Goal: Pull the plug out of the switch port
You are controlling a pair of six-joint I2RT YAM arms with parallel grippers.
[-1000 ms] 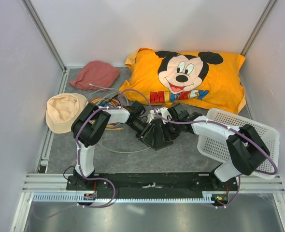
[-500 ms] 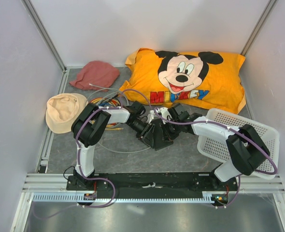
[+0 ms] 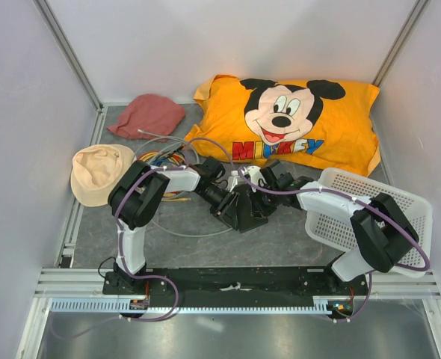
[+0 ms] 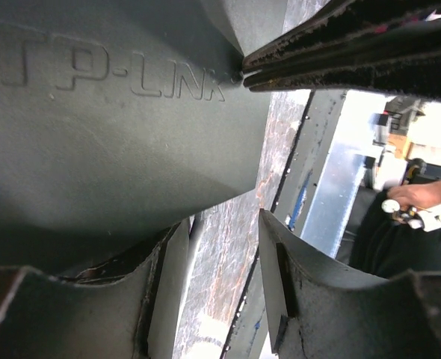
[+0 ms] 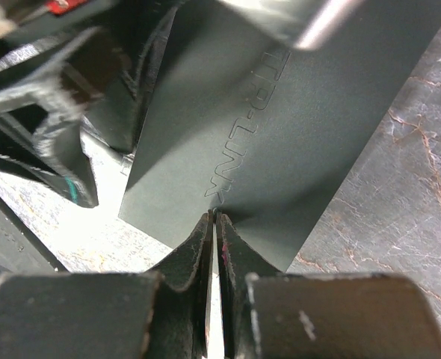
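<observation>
The switch (image 3: 243, 215), a flat black box marked TP-LINK, lies on the grey mat between both arms. It fills the left wrist view (image 4: 116, 134) and the right wrist view (image 5: 295, 134). My left gripper (image 3: 226, 201) (image 4: 224, 217) is open at the switch's edge, and only the mat shows in the gap between its fingers. My right gripper (image 3: 260, 197) (image 5: 214, 215) is shut, its fingertips (image 4: 340, 52) pressed down on the switch's top face by the lettering. The plug and the port are hidden under the grippers.
An orange Mickey pillow (image 3: 303, 123) lies at the back and a white mesh basket (image 3: 389, 213) at the right. A beige hat (image 3: 97, 172) and a red cap (image 3: 147, 114) sit at the left. Coloured cables (image 3: 164, 157) and a clear cable loop (image 3: 177, 229) lie beside the left arm.
</observation>
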